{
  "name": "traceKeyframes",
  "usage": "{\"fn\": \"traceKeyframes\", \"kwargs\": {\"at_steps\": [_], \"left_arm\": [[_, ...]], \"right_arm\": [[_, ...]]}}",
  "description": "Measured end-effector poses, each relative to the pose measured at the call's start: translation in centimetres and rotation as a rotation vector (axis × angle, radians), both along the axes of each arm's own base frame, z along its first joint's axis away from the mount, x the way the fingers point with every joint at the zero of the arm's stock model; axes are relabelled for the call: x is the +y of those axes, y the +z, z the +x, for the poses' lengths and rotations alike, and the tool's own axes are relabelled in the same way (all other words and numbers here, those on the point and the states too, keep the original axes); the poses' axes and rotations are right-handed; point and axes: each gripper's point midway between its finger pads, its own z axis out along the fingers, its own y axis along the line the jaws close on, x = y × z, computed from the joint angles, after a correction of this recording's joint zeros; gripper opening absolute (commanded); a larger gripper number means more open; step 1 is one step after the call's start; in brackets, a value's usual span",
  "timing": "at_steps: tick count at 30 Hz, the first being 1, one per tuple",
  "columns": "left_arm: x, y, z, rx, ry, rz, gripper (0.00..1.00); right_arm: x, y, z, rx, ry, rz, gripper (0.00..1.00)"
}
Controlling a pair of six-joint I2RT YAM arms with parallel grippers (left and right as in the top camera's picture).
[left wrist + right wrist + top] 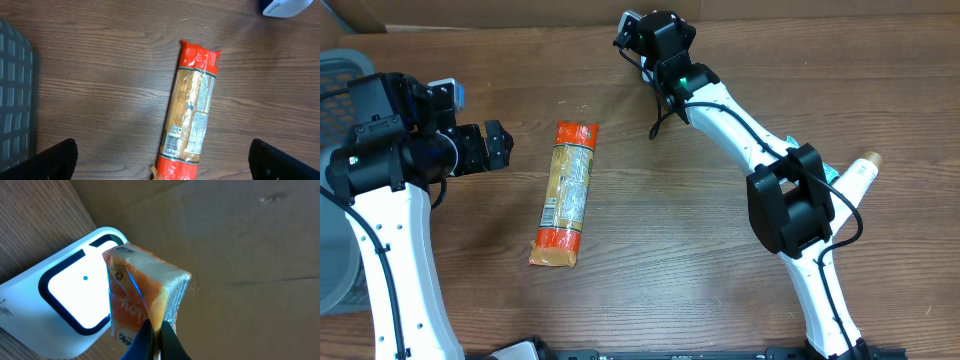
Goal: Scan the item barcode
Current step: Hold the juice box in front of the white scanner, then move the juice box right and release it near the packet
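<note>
The right claw [156, 329] was pinched tight on the lower edge of a small orange packet [142, 295]. It held the packet upright just in front of the white scanner [60, 295], whose window glowed, up at the far edge of the wooden surface [670, 250]. The left claw [496, 145] stood wide with nothing in it, just beside a long pasta packet [567, 195] lying flat. A grey basket [345, 65] sat at the left edge.

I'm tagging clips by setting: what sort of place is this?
Probably a mock shop checkout on a wooden table: a white scanner with an orange packet held at it, a pasta packet and a grey basket.
</note>
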Motion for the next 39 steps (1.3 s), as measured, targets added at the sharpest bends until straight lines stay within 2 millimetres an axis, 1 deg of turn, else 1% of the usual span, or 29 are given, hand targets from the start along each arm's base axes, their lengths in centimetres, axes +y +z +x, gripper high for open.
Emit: {"fn": "traceKeyframes", "kwargs": {"at_steps": [5,8,11,13,15,18,19,21,22,23,24,25,26,27,28,30,31,32,33,34,35,37,39], "left_arm": [[0.0,0.0,0.0,0.000,0.000,0.000,1.00],[0.0,0.0,0.0,0.000,0.000,0.000,1.00],[0.0,0.0,0.0,0.000,0.000,0.000,1.00],[0.0,0.0,0.0,0.000,0.000,0.000,1.00],[0.0,0.0,0.0,0.000,0.000,0.000,1.00],[0.0,0.0,0.0,0.000,0.000,0.000,1.00],[0.0,0.0,0.0,0.000,0.000,0.000,1.00],[0.0,0.0,0.0,0.000,0.000,0.000,1.00],[0.0,0.0,0.0,0.000,0.000,0.000,1.00],[0.0,0.0,0.0,0.000,0.000,0.000,1.00],[0.0,0.0,0.0,0.000,0.000,0.000,1.00],[0.0,0.0,0.0,0.000,0.000,0.000,1.00],[0.0,0.0,0.0,0.000,0.000,0.000,1.00],[0.0,0.0,0.0,0.000,0.000,0.000,1.00],[0.0,0.0,0.0,0.000,0.000,0.000,1.00],[0.0,0.0,0.0,0.000,0.000,0.000,1.00],[0.0,0.0,0.0,0.000,0.000,0.000,1.00],[0.0,0.0,0.0,0.000,0.000,0.000,1.00],[0.0,0.0,0.0,0.000,0.000,0.000,1.00],[0.0,0.0,0.0,0.000,0.000,0.000,1.00],[0.0,0.0,0.0,0.000,0.000,0.000,1.00],[0.0,0.0,0.0,0.000,0.000,0.000,1.00],[0.0,0.0,0.0,0.000,0.000,0.000,1.00]], "right_arm": [[-0.1,-0.2,-0.1,0.010,-0.020,0.034,0.04],[-0.5,-1.3,-0.8,0.061,-0.063,0.085,0.04],[-1.4,-2.2,-2.6,0.155,-0.134,0.142,0.04],[-2.4,-1.5,-4.6,0.221,-0.202,0.202,0.04],[-3.4,0.8,-7.3,0.292,-0.262,0.296,0.04],[-5.1,6.5,-11.8,0.382,-0.320,0.487,0.04],[-5.9,9.1,-13.6,0.405,-0.338,0.574,0.04],[-8.1,12.8,-16.9,0.452,-0.389,0.712,0.04],[-9.6,14.2,-18.4,0.482,-0.431,0.779,0.04],[-10.8,14.8,-19.5,0.503,-0.471,0.818,0.04],[-12.5,15.2,-20.6,0.530,-0.535,0.869,0.04],[-14.1,14.9,-21.3,0.557,-0.604,0.907,0.04],[-15.5,14.3,-21.6,0.580,-0.671,0.943,0.04],[-16.5,13.5,-21.5,0.594,-0.723,0.965,0.04],[-17.7,12.3,-21.4,0.613,-0.784,0.982,0.04],[-20.0,8.7,-21.3,0.676,-0.911,1.003,0.04],[-21.2,6.4,-21.5,0.720,-0.981,1.010,0.04],[-21.9,4.9,-21.7,0.748,-1.025,1.011,0.04],[-23.0,2.8,-22.1,0.786,-1.086,1.020,0.04],[-23.7,1.5,-22.4,0.805,-1.123,1.026,0.04],[-24.7,-0.2,-22.9,0.829,-1.169,1.034,0.04],[-25.9,-2.5,-23.8,0.856,-1.230,1.052,0.04],[-26.7,-4.2,-24.2,0.869,-1.259,1.076,0.04]]}}
